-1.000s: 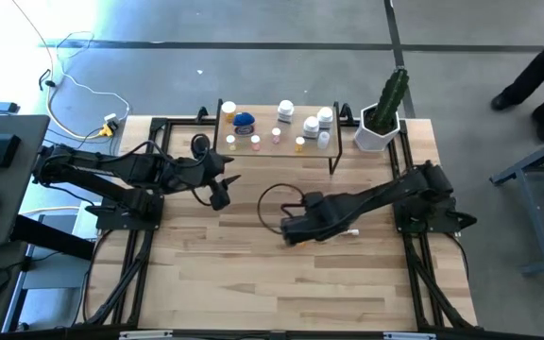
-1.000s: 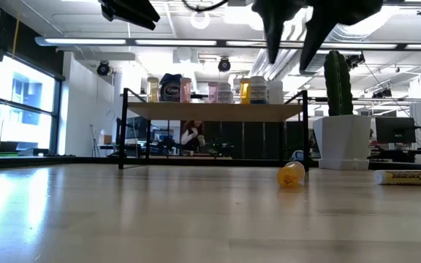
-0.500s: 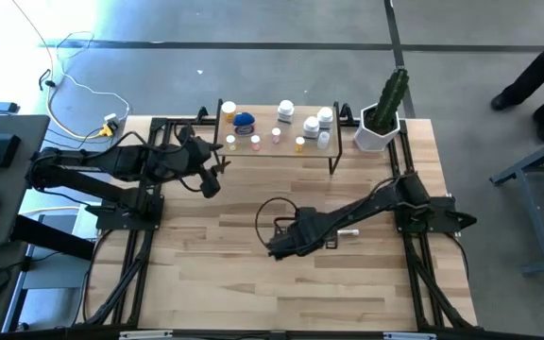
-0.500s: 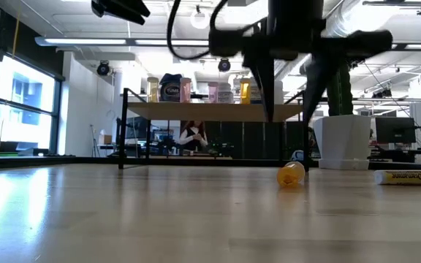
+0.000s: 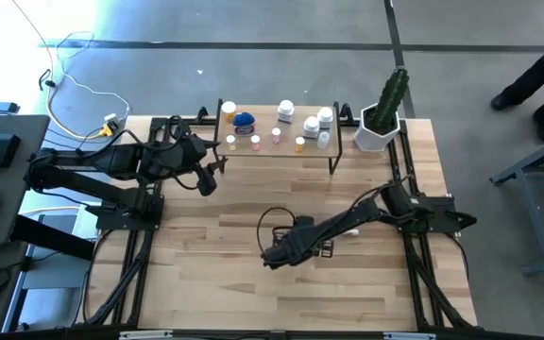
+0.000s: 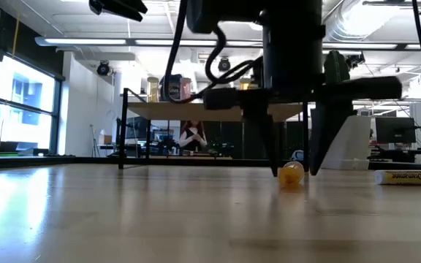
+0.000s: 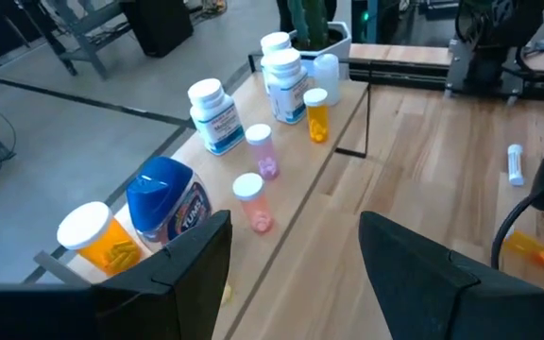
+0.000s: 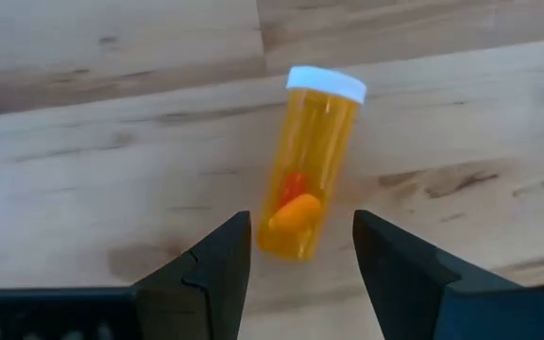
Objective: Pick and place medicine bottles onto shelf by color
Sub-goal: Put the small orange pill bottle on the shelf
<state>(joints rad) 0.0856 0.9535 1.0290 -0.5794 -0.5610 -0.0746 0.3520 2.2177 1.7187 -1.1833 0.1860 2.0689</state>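
Observation:
An orange pill bottle (image 8: 307,161) with a white cap lies on its side on the table; it also shows in the low view (image 6: 291,174). My right gripper (image 8: 300,227) is open, low over the table, with one finger on each side of the bottle's bottom end and a small gap at each side; it also shows in the high view (image 5: 277,253). My left gripper (image 5: 211,175) is open and empty, raised near the left end of the shelf (image 5: 333,149). Several white, orange and pink bottles and a blue-lidded jar (image 7: 163,198) stand on the shelf.
A white tube (image 5: 348,231) lies on the table to the right of my right gripper. A white pot with a cactus (image 5: 381,127) stands at the shelf's right end. Bare table top (image 5: 215,293) lies along the near side.
My right gripper has gone toward the table's near-left and down, staying open, until its fingers stand on either side of the lying orange bottle. My left gripper has drawn back toward the far-left, nearer the shelf's left end. The bottle has stayed in place.

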